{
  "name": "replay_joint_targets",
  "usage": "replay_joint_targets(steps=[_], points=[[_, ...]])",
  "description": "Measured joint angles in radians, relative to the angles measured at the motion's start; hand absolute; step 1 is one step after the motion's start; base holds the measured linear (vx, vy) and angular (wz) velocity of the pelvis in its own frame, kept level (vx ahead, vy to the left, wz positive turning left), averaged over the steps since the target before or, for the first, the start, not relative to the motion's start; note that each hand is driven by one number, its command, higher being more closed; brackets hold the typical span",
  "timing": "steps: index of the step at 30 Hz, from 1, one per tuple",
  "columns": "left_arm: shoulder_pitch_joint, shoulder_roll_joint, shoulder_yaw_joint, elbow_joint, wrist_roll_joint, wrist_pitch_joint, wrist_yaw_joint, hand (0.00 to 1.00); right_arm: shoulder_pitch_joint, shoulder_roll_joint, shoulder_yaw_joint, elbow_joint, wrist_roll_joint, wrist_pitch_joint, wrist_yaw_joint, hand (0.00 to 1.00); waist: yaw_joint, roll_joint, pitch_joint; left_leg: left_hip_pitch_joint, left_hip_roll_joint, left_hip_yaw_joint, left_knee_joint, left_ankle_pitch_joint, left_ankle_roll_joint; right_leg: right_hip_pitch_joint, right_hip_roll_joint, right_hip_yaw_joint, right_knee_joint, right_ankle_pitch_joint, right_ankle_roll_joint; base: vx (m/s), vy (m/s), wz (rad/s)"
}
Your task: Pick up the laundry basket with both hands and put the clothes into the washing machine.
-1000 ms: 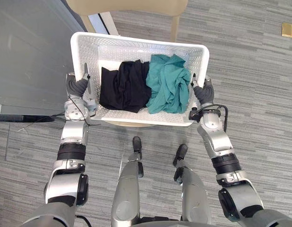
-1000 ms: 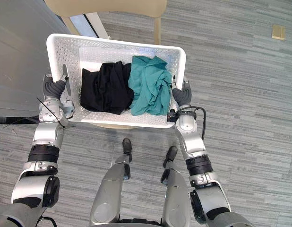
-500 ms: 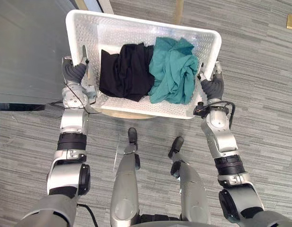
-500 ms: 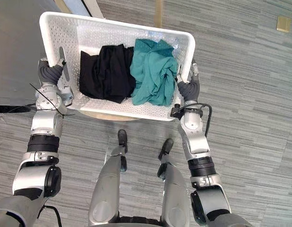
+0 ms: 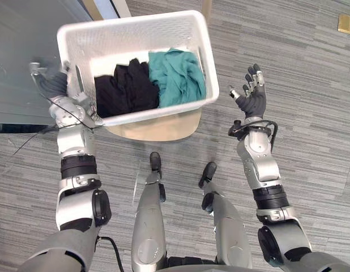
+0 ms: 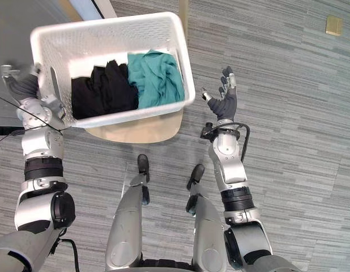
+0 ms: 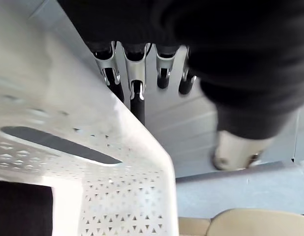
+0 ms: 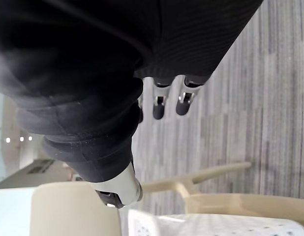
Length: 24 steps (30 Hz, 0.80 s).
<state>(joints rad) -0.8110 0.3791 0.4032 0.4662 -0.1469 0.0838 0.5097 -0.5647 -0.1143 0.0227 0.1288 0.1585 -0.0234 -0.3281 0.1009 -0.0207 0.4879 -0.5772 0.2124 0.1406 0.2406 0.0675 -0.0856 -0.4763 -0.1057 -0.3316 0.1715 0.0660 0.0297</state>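
Laundry basket (image 5: 129,21) hung skewed over beige seat (image 5: 158,126) | left hand (image 5: 50,85) at its 9 o'clock, fingers (image 7: 136,91) straight, apart | right hand (image 5: 253,102) at 3 o'clock, clear, fingers (image 5: 255,76) spread | needed a grip on both sides, kept level.

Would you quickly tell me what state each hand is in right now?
Left hand: open, fingers straight beside the white laundry basket's end wall.
Right hand: open, holding nothing, apart from the basket.

Beige chair (image 5: 158,127) on grey striped floor (image 5: 311,68)
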Motion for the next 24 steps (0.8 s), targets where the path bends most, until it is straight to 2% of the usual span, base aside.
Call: replay_joint_targets(steps=[4,11,17,24], points=[[-0.001,0.024,-0.003,-0.048,0.001,-0.025,-0.006,0.0,0.0,0.0,0.007,0.0,0.009,-0.003,0.001,0.0,0.006,0.0,0.0,0.009,0.002,-0.001,-0.026,0.017,-0.012,0.001,0.002,-0.007,-0.002,0.003,-0.004,0.0,-0.025,0.03],[0.008,0.038,-0.004,-0.107,-0.001,-0.072,-0.038,0.0,0.0,-0.013,-0.028,0.0,0.01,-0.004,0.002,0.0,0.023,0.0,0.0,0.023,-0.009,-0.011,-0.066,0.043,-0.01,0.009,-0.003,-0.027,-0.004,0.005,-0.007,0.01,-0.024,0.08],[0.045,0.042,-0.008,-0.153,-0.018,-0.091,-0.071,0.0,0.003,-0.014,-0.048,0.0,0.009,-0.004,0.003,0.0,0.022,0.0,-0.001,0.029,-0.014,-0.013,-0.068,0.043,-0.009,0.025,-0.006,-0.034,-0.017,0.005,-0.008,0.0,-0.007,0.04],[0.075,0.043,-0.006,-0.197,-0.042,-0.101,-0.071,0.0,0.007,-0.019,-0.066,-0.005,0.009,-0.004,0.002,0.0,0.021,0.0,-0.003,0.03,-0.013,-0.007,-0.062,0.043,-0.009,0.025,-0.007,-0.032,-0.016,0.005,-0.008,0.0,-0.002,-0.01]])
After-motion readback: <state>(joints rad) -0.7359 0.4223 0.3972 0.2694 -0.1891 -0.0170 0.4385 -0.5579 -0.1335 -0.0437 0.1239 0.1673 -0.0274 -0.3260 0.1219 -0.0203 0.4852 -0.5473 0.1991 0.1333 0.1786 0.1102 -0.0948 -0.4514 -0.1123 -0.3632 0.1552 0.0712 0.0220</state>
